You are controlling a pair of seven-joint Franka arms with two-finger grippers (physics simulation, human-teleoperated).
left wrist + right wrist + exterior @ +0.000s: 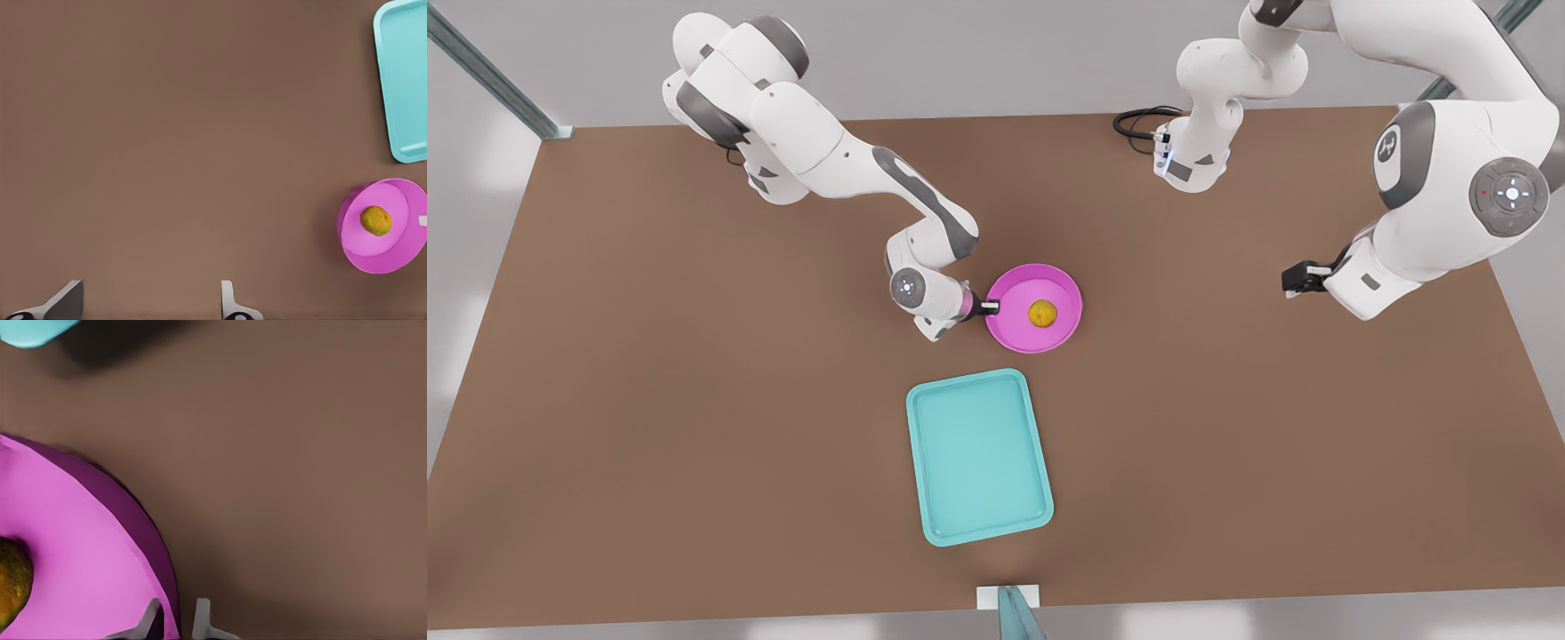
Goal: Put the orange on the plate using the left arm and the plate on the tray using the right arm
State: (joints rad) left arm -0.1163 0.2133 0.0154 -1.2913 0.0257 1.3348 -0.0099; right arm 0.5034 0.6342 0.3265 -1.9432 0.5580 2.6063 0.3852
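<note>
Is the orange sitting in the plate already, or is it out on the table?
In. The orange lies inside the pink plate, near its middle, with the rim all around it; the left wrist view shows the same.

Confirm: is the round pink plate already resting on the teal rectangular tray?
No. The round pink plate sits on the brown table, apart from the teal rectangular tray.

Overhead front; wrists share plate

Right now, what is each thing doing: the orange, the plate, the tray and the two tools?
orange: lying on the plate, nothing holding it.
plate: on the table, not on the tray, rim pinched by the right tool.
tray: on the table, nothing on it.
right tool: shut on the plate's rim.
left tool: open, away from everything, waiting.
</note>
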